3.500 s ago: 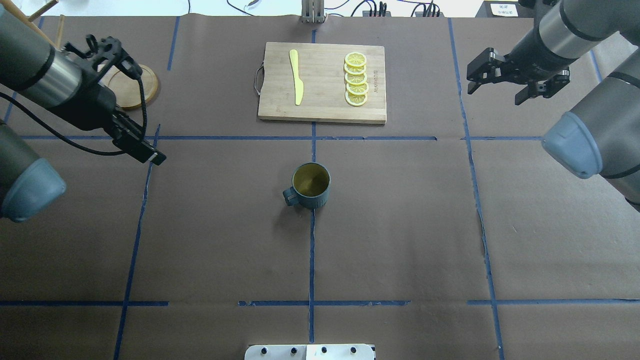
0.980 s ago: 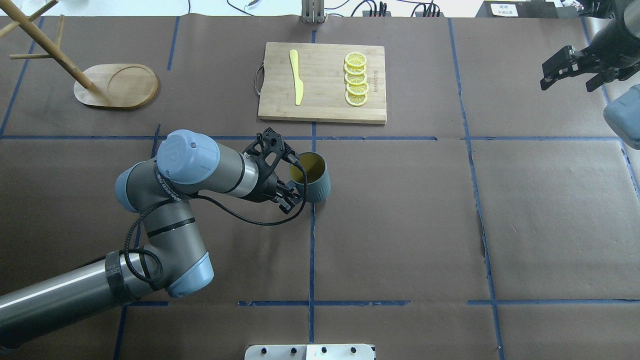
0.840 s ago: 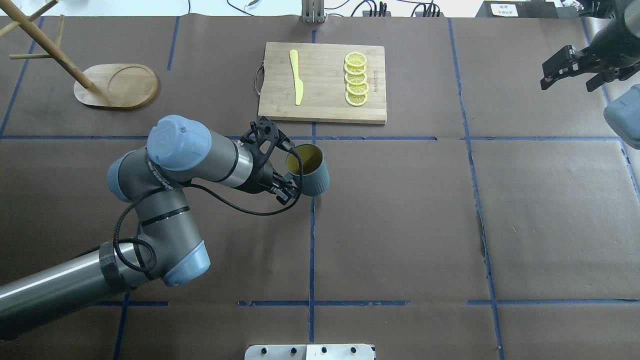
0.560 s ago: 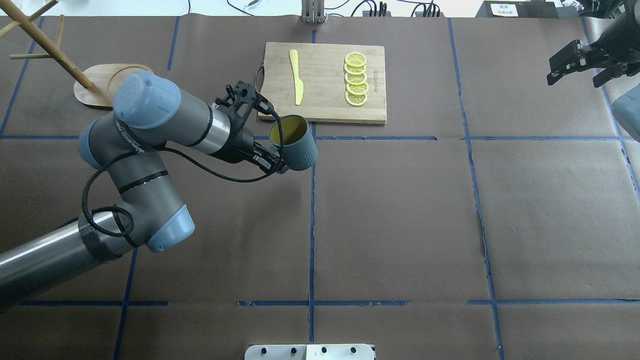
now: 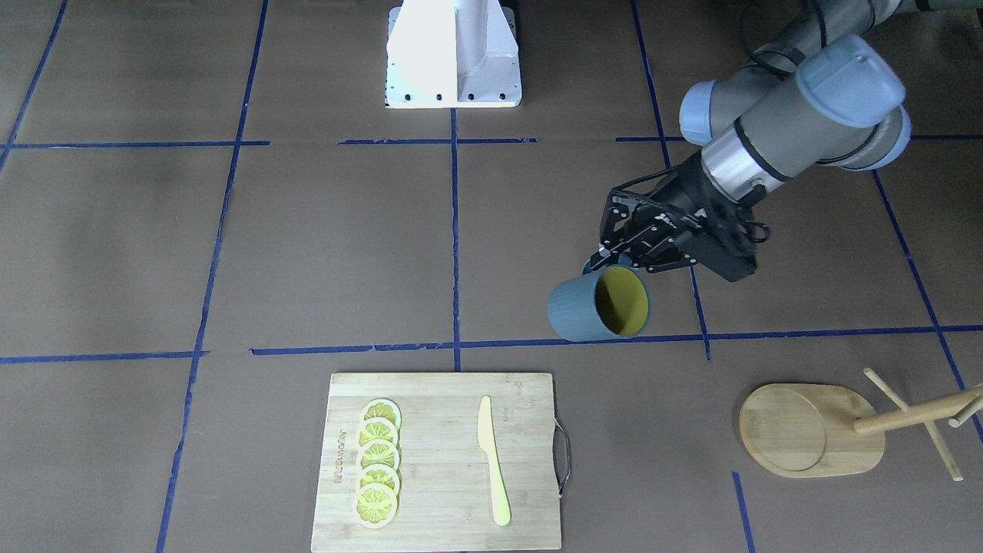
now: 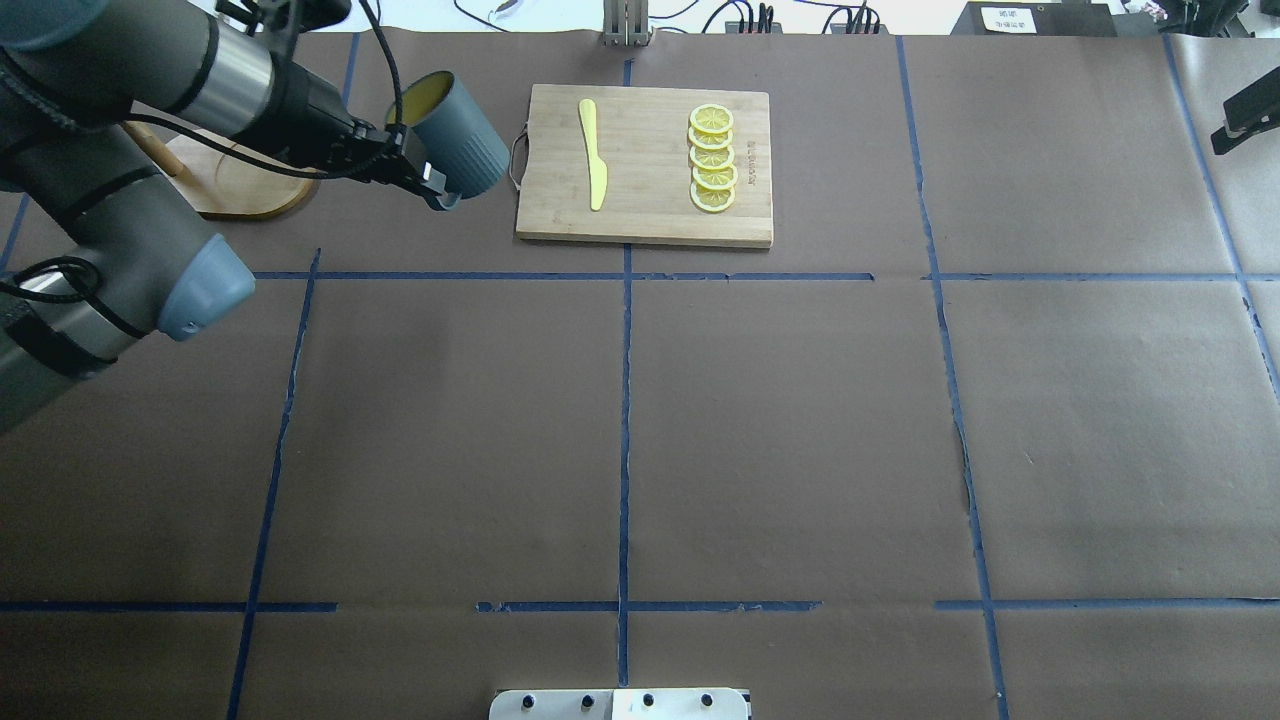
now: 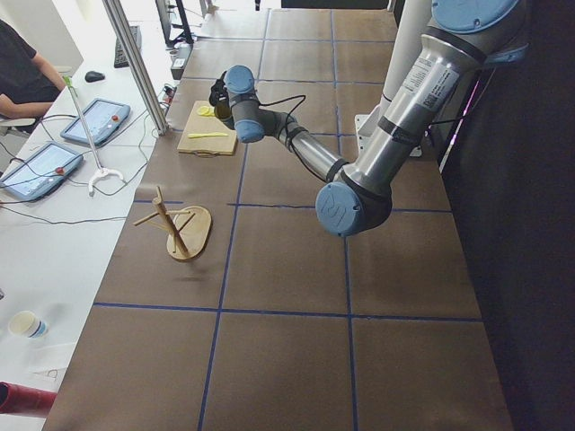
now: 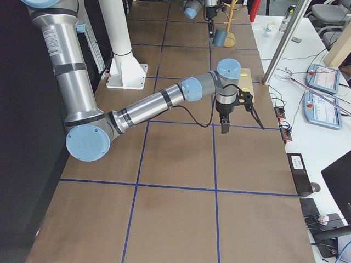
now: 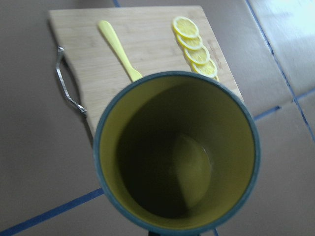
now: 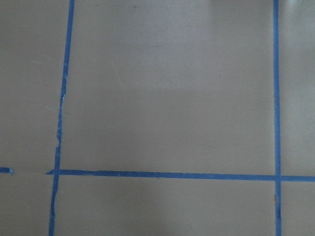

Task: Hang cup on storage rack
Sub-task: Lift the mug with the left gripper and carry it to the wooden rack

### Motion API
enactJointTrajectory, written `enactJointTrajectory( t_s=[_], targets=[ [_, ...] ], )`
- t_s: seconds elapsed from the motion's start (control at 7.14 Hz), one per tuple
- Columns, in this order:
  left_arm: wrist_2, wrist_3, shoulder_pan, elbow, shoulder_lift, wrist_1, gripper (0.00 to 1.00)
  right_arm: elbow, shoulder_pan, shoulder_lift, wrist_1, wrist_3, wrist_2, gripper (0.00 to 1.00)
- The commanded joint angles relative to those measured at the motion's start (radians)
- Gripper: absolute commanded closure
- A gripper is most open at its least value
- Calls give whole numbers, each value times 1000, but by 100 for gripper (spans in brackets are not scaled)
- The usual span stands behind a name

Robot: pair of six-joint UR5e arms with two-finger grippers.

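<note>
My left gripper (image 6: pixel 424 186) is clamped tight on the handle of the blue-grey mug (image 6: pixel 462 138), held aloft with its mouth tipped toward 10 o'clock, so I'd ease it toward 9 o'clock to the wooden mug tree (image 6: pixel 270 195) and line the handle loop up with a peg before releasing; the right gripper (image 6: pixel 1245 125) is open.

cup (image 6: pixel 462 140): blue-grey, yellow-green inside, held aloft, tilted sideways, upper left of the overhead frame
storage rack (image 6: pixel 262 192): light wood, oval base, upper left

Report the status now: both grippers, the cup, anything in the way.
Left gripper shut on cup handle, cup airborne, tilted. Right gripper aside, open. Nothing between cup and storage rack.
</note>
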State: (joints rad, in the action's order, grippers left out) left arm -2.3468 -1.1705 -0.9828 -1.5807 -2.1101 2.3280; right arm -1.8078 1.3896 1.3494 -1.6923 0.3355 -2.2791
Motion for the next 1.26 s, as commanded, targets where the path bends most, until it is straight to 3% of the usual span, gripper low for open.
enactJointTrajectory(
  t_s=[0.0, 0.14, 0.42, 0.7, 0.98, 1.12],
  targets=[
    [27, -359, -78, 8, 30, 162, 100, -2, 28, 28, 2, -36, -22, 0],
    [144, -486, -76, 34, 74, 327, 100, -4, 32, 31, 2, -36, -26, 0],
    [258, -803, -76, 186, 111, 721, 99, -13, 36, 30, 3, -23, -16, 0],
    [398, -971, -74, 232, 117, 827, 99, -21, 36, 36, 11, -22, -10, 0],
    [548, -1147, -65, 362, 111, 1041, 99, -28, 42, 36, 11, -21, -16, 0],
    [598, -1167, -65, 401, 99, 1074, 99, -36, 42, 36, 11, -21, -16, 0]
  ],
)
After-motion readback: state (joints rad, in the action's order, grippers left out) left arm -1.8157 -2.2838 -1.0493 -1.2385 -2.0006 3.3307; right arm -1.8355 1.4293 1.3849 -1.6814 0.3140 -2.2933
